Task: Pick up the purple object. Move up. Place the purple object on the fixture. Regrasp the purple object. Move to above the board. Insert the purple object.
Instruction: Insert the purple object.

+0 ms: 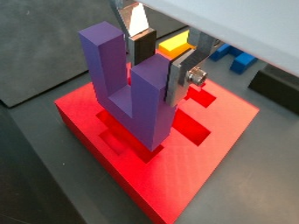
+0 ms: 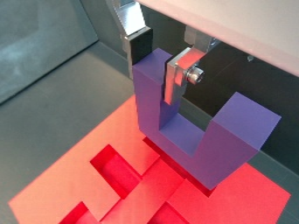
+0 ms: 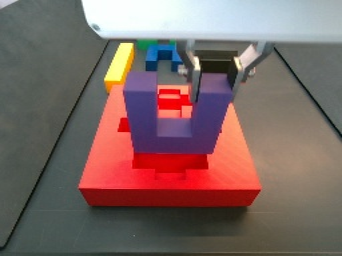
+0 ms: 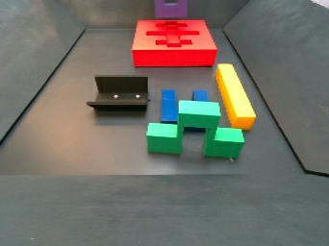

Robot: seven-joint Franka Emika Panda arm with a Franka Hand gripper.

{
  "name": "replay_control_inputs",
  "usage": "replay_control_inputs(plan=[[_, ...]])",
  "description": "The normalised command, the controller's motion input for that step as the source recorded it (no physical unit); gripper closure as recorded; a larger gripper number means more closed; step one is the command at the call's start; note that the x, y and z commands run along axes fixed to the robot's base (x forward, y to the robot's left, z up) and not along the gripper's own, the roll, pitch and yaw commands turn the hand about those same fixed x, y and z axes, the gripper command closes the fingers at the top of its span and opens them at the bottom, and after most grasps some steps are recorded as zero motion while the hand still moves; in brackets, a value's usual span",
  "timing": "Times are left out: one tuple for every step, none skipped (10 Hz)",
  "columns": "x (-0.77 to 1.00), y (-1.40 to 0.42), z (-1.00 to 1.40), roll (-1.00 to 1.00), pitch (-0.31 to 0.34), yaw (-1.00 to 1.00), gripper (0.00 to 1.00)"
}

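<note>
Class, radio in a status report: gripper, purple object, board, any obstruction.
Gripper above the board, fingers shut on one prong of the purple object. Object upright, base at the recess. Nothing visibly blocking; fixture stands apart.

Gripper (image 3: 214,68) fingers showed in full below the camera housing in one side view. Purple object (image 4: 171,8) was cut off by the top edge, gripper out of shot there. Blue block (image 1: 237,58) was partly hidden behind the camera housing, yellow bar behind the purple object.
</note>
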Motion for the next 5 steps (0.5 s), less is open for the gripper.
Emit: replay_control_inputs(plan=[[0.07, 0.14, -0.37, -0.39, 0.0, 0.0, 1.0], [0.1, 0.1, -0.29, -0.43, 0.0, 0.0, 1.0], [0.02, 0.11, -0.05, -0.42, 0.0, 0.0, 1.0], [0.0, 0.07, 0.0, -0.27, -0.003, 0.0, 1.0], [-0.03, 0.05, 0.05, -0.23, -0.019, 0.0, 1.0]])
